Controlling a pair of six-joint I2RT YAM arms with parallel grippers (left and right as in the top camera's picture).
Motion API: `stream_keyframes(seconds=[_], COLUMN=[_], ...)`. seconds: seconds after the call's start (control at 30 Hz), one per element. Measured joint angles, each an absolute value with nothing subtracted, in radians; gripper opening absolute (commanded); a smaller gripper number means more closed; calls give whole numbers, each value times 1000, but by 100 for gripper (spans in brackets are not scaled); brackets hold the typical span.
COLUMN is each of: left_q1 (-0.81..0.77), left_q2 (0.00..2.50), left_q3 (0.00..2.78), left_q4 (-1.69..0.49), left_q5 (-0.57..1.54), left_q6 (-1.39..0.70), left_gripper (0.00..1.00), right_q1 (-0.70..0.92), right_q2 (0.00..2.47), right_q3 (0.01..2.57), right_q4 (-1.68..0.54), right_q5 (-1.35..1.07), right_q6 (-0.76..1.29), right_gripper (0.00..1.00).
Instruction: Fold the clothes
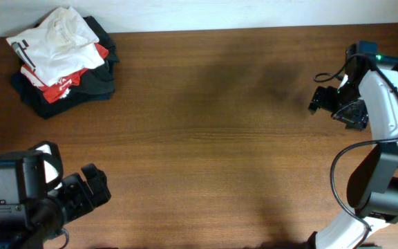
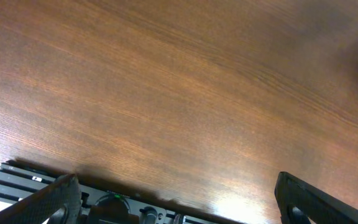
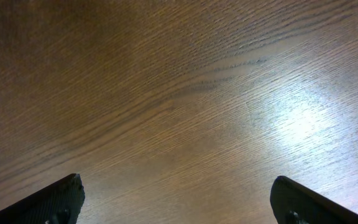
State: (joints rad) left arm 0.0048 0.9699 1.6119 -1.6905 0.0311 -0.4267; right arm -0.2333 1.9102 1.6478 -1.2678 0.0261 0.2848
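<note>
Clothes are sitting in a heap at the far left corner of the table (image 1: 206, 138) in the overhead view: the white T-shirt (image 1: 59, 38) is lying crumpled on top, over a red T-shirt (image 1: 74, 75) and dark garments (image 1: 71, 93). The white T-shirt is bunched, its longer extent running roughly left to right with a slight diagonal. Which way its collar or hem is pointing cannot be told. The left gripper (image 1: 94, 181) is hanging over the near left corner, well apart from the heap, jaws spread and nothing between them. The right gripper (image 1: 318, 93) is hanging at the right side, pointing straight down at the table, also spread and empty. In the left wrist view, the left gripper (image 2: 178, 180) is showing both fingers (image 2: 51, 199) at the frame's lower corners, wide apart, with bare wood grain and a black metal rail between. In the right wrist view, the right gripper (image 3: 176, 180) is showing the same: fingers (image 3: 55, 199) far apart, holding nothing, with bare wood and a glare patch beneath.
</note>
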Motion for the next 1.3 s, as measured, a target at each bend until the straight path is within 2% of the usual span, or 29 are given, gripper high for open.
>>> stream_keyframes(seconds=[0.2, 0.27, 0.4, 0.47, 0.57, 0.67, 0.8, 1.0, 1.13, 1.3], left_q1=[-12, -68, -102, -93, -21, 60, 131, 132, 132, 131], left_q2=[966, 934, 697, 566, 331, 210, 126, 15, 15, 13], left_q3=[1581, 1481, 1029, 850, 574, 389, 236, 64, 20, 17], left_q4=[-1594, -1431, -825, -633, -458, -294, -196, 14, 5, -78], left_q5=[73, 79, 173, 218, 255, 262, 250, 228, 227, 74], left_q6=[-419, -353, -120, -32, 46, 67, 72, 76, 70, -16], left_gripper=[99, 99, 99, 99, 99, 99, 99, 99, 99, 99], right_q1=[-233, -233, -233, -233, -233, -233, -233, -233, -233, -233], right_q2=[1910, 1910, 1910, 1910, 1910, 1910, 1910, 1910, 1910, 1910], right_q3=[1648, 1648, 1649, 1649, 1649, 1649, 1649, 1649, 1649, 1649], right_q4=[-1268, -1267, -1267, -1268, -1269, -1267, -1268, -1268, -1268, -1267], right_q5=[26, 26, 28, 27, 26, 27, 27, 26, 26, 26], right_q6=[284, 284, 285, 285, 284, 285, 285, 285, 284, 284], right_gripper=[99, 99, 99, 99, 99, 99, 99, 99, 99, 99])
